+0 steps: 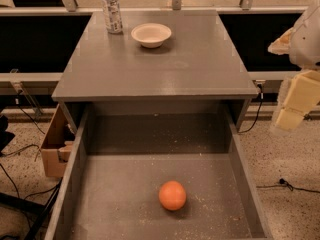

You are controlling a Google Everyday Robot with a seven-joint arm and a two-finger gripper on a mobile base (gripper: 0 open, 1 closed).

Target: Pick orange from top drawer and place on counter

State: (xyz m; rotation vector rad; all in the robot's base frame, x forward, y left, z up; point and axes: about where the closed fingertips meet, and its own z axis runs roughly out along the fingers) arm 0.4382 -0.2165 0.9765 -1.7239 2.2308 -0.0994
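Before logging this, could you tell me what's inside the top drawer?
In the top drawer, only the orange shows; its front is cropped. The claw hangs outside, at right.

The drawer (74, 179) is open from above. Its floor is taken up only by the orange (172, 195), near the middle front and well apart from both side walls. The counter (160, 69) is occupied only along its far edge, by a bowl (151, 34) and a can (111, 10). The gripper (292, 109) is held to the right, outside the drawer. A box (52, 144) is set against the drawer's left wall.
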